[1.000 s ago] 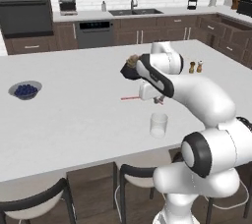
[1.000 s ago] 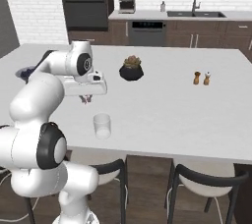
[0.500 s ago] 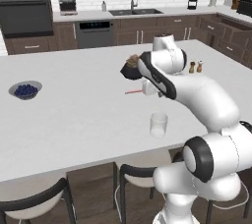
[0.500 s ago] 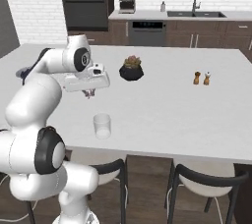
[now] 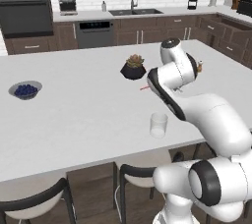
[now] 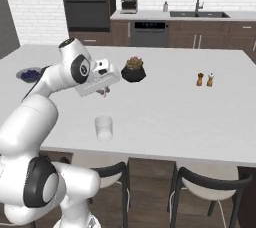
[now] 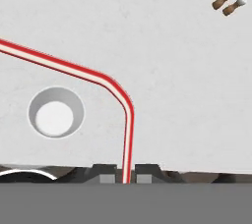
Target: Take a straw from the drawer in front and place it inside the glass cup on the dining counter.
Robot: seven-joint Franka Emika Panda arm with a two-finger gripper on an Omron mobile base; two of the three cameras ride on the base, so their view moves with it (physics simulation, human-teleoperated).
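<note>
No writing, label, brand, number or sign can be read anywhere in these pictures. The oven (image 6: 87,7), the coffee machine (image 6: 129,2) and the dishwasher (image 6: 147,33) along the far wall have plain fronts with no legible marks. The cup (image 5: 158,125), the straw (image 7: 88,73), the bowl (image 5: 25,90), the plant pot (image 6: 133,73) and the two shakers (image 6: 205,79) on the bench (image 5: 88,120) are likewise bare of lettering.
</note>
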